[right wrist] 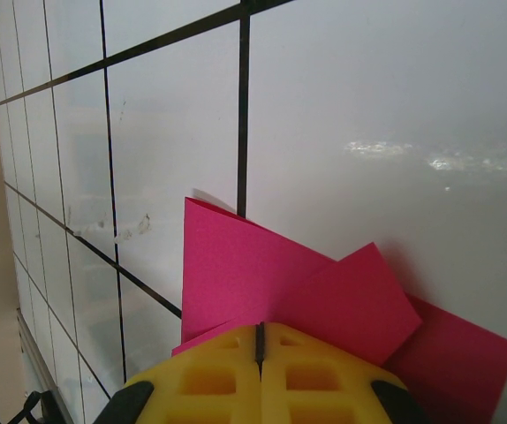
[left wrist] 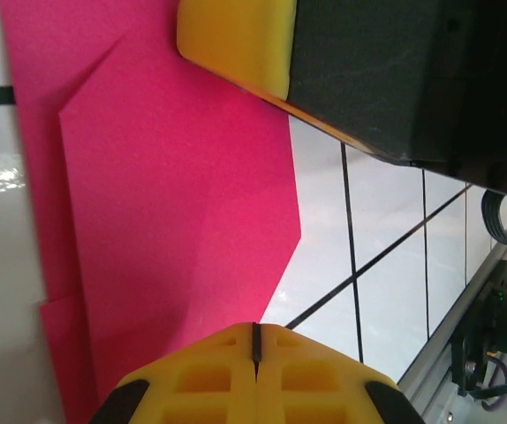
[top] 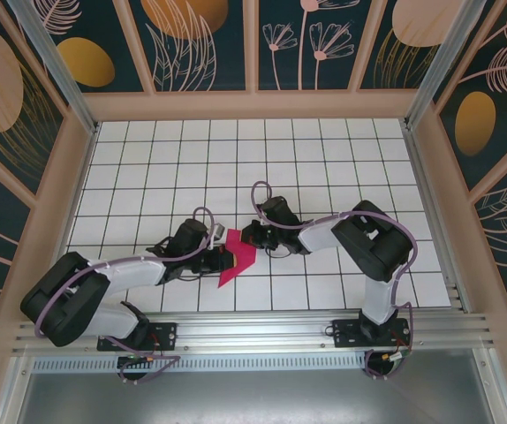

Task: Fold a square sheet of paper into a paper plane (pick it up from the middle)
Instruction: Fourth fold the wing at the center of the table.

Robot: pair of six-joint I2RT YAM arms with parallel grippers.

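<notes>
Nearest to us, the two arms are bolted to a silver rail (top: 262, 329) at the near edge of the bench (top: 324, 150). The left arm (top: 103, 283) reaches right and the right arm (top: 373, 252) reaches left. They meet over the near rows of tiles, about the middle of the bench. Between them lies the square sheet of paper (top: 236, 263), bright pink and folded into a bent, pointy shape. From above we see its whole shape and both arms at once, but the jaws look small and dark there.

The wrist cameras show us more. At the left wrist, the left jaws are pressed tight together. The two yellow fingers (left wrist: 209, 380) meet with just a thin dark line between them. Their tips sit at the edge of the paper (left wrist: 174, 221), where we can see slanted crease lines. We cannot tell if any paper is pinched between them. Farther on, the right jaws' yellow finger (left wrist: 236, 40) sits over the paper's other end.

At the right wrist, the right jaws are clenched the same way, with their tips against the paper (right wrist: 245, 274). Here we see flaps lying one on top of another.

Farthest off stand the painted flower walls (top: 200, 44).
</notes>
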